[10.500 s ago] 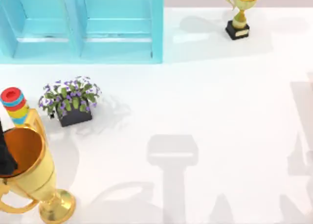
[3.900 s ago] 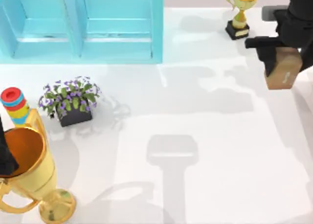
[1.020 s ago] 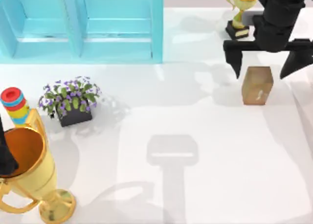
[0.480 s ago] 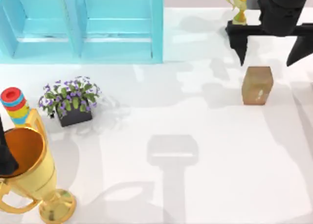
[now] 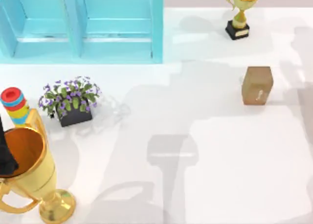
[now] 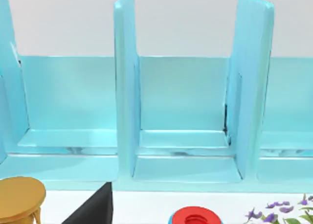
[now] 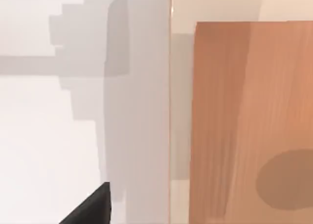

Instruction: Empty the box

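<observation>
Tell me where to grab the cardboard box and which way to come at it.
Grip the cardboard box across its two upright side faces, coming down from above. It stands upright and alone on the table, to the top view's right, with free space on both sides, so the fingers of a pincer should straddle it. The small trophy stands well behind it.

A matte black, wedge-shaped fingertip (image 6: 93, 209) of the left gripper tapered to a blunt point, a like black tip (image 7: 90, 208) belonged to the right gripper, and a plain black arm segment (image 5: 5, 150) bore no markings.
</observation>
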